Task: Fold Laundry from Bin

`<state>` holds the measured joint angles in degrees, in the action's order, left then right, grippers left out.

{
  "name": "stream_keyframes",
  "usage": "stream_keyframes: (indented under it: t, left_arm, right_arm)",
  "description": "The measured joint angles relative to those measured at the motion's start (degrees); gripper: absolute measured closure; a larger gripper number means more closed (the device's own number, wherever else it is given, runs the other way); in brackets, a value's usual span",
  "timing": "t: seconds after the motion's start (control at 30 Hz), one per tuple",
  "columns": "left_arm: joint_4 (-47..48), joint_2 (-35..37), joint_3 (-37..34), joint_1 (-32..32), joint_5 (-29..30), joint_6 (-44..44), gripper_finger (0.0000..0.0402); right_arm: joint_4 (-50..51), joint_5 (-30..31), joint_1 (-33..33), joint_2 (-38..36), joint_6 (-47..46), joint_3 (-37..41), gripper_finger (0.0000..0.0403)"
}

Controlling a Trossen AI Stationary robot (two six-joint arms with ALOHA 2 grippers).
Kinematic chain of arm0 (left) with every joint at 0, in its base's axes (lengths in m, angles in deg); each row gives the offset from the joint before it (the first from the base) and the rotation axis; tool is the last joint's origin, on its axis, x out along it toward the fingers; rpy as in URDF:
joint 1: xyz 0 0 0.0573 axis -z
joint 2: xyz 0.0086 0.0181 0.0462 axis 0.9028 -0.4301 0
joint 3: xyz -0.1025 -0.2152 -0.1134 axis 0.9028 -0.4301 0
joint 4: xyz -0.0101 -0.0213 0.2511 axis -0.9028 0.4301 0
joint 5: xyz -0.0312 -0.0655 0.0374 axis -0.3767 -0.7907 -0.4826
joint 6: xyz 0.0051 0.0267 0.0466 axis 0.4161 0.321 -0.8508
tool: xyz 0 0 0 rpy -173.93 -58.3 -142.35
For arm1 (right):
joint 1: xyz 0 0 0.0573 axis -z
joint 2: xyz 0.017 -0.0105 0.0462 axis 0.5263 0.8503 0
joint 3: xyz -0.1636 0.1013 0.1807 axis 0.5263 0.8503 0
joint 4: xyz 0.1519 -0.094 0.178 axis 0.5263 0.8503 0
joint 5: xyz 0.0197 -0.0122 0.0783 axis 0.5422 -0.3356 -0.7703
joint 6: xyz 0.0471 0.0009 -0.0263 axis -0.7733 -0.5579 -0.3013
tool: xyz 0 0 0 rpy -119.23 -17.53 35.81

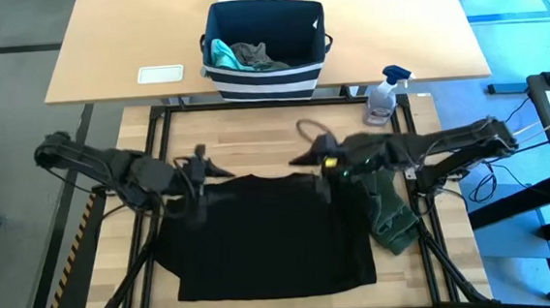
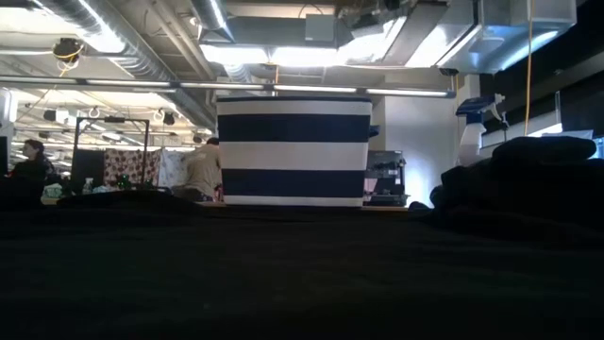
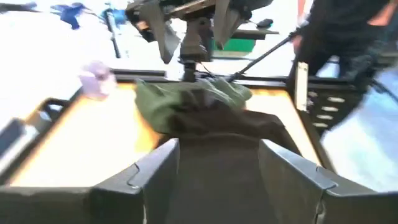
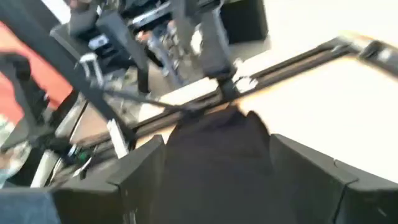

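Black cloth dominates the tabletop (image 1: pixel 255 141): a large black T-shirt (image 1: pixel 266 237) lies spread flat across the slatted wood between the two arms.

Left side: left end effector (image 1: pixel 220 168) sits at the shirt's far left corner, high over the cloth. In its wrist view both fingers (image 3: pixel 149 180) stand apart, with black fabric lying well below them; they do not pinch it.

Centre, far side: navy-blue bin (image 1: pixel 266 48) with white stripes round its base stands on the pale tabletop beyond the wooden one. Inside, a teal piece (image 1: pixel 220 53) lies to the left, touching a grey garment (image 1: pixel 256 55) beside it. A white card (image 1: pixel 161 74) lies left of the bin.

Right side: right end effector (image 1: pixel 302 160) is at the shirt's far edge, right of centre. Its fingers (image 4: pixel 140 177) also stand spread, black cloth lying well below them; they do not grip it. An olive-green piece (image 1: pixel 392 214) lies bunched just off the shirt's right edge, under the right arm. A spray bottle (image 1: pixel 383 98) stands at the far right corner of the wooden top.

Low view: the striped bin (image 2: pixel 293 151) is seen beyond dark cloth; people are in the room behind.
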<state>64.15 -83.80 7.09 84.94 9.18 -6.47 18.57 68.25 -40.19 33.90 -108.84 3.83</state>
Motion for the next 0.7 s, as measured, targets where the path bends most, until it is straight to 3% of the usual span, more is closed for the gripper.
stream_keyframes:
  t: [0.23,0.43,0.7]
  left_arm:
    - [2.0,1.62,0.36,-0.96,-0.67,1.12,0.0185]
    - [7.22,-1.81,0.36,3.74,-5.88,10.49,0.0185]
    - [11.82,-11.23,0.36,12.68,-6.24,17.61,0.0185]
  right_arm:
    - [0.6,-0.96,0.54,-0.87,0.45,0.11,0.0116]
    - [1.44,-1.38,-6.58,2.82,-1.93,0.13,0.0116]
    - [5.36,-0.05,-15.8,9.78,-7.18,0.15,0.0116]
